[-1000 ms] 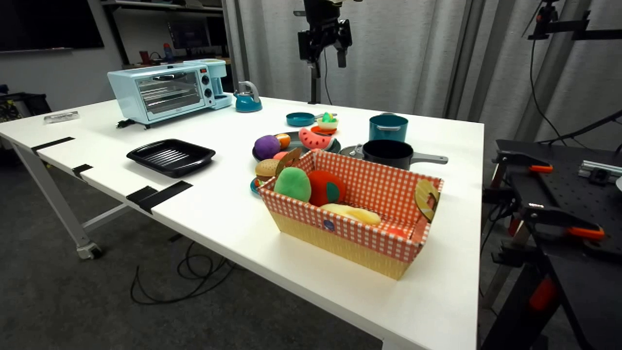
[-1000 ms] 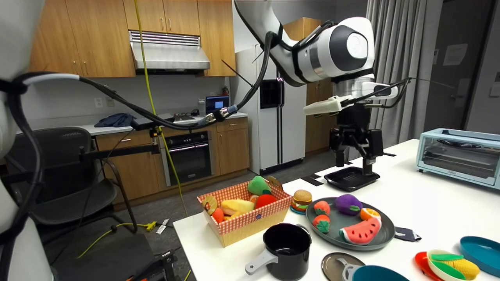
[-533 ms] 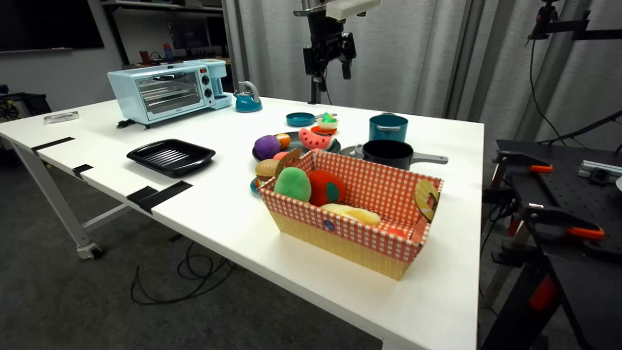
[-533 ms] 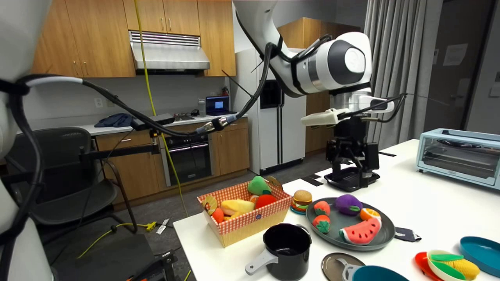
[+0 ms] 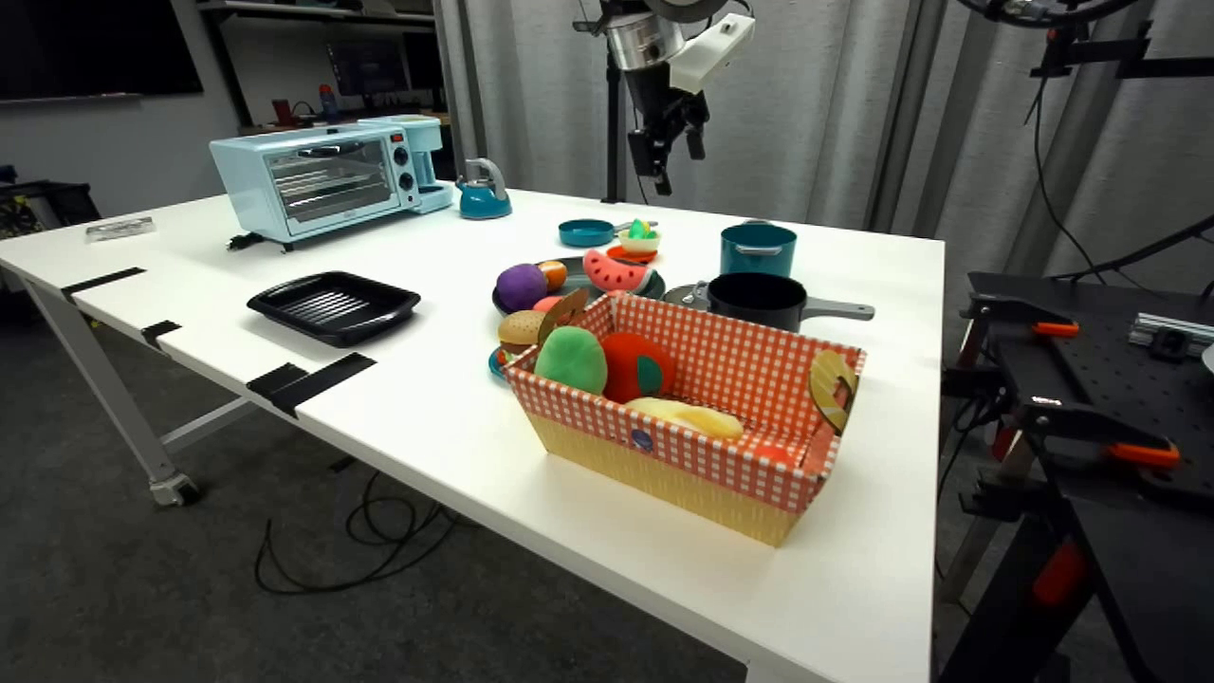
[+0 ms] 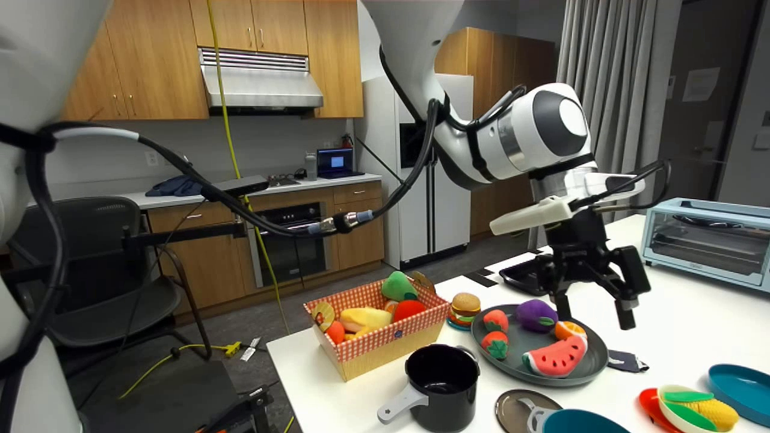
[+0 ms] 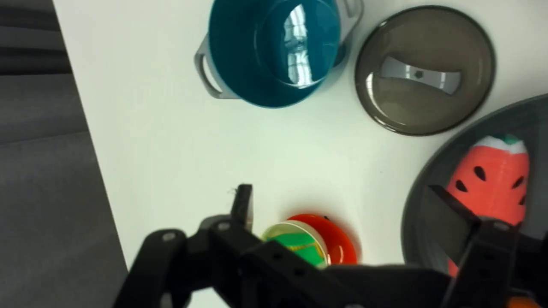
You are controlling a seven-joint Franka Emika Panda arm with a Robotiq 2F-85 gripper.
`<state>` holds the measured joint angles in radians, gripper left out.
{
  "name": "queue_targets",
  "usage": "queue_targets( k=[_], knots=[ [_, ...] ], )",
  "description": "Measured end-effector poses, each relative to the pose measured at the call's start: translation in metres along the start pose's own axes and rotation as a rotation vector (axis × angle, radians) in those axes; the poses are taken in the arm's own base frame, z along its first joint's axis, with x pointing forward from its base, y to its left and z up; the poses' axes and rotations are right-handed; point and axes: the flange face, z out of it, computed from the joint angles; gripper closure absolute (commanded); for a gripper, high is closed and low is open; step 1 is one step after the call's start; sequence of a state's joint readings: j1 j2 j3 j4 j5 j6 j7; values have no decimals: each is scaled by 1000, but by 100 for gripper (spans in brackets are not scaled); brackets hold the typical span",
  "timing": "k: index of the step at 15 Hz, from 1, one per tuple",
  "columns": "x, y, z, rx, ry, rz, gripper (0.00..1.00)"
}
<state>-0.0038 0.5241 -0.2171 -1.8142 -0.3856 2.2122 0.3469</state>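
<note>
The gripper (image 6: 594, 313) is held tilted in the air above a white table (image 5: 455, 379), its jaws spread wide — nothing is clasped between them. In an exterior view, a dark grey plate (image 6: 516, 337) is seen below it, toward eight o'clock. Around the plate's middle, a purple plush fruit (image 6: 535, 315) is set at twelve, an orange half (image 6: 569, 329) at two, a watermelon slice (image 6: 556, 356) at about five, and two strawberries (image 6: 495, 344) at nine and ten. In the wrist view the watermelon slice is partly hidden by a finger (image 7: 447, 222), while a pale bowl (image 7: 273, 230) on a red saucer (image 7: 340, 241) is framed between the fingertips — at about five o'clock from the centre. Around that same centre, a teal pot (image 7: 239, 42) is found at twelve and a lid (image 7: 421, 75) (grey-handled, see-through) at two. From the plate, in an exterior view, a red-checked basket (image 6: 397, 346) is placed at nine o'clock and a black pot (image 6: 448, 403) at eight.
</note>
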Motion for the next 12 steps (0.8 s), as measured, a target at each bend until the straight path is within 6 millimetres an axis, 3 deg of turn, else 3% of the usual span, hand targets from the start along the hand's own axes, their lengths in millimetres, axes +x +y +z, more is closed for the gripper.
queue_targets(
  k=[6,12],
  knots=[
    [-10,21,39,-167,-26,-274,0],
    [-31,15,59,-154,-84,-594,0]
  ],
)
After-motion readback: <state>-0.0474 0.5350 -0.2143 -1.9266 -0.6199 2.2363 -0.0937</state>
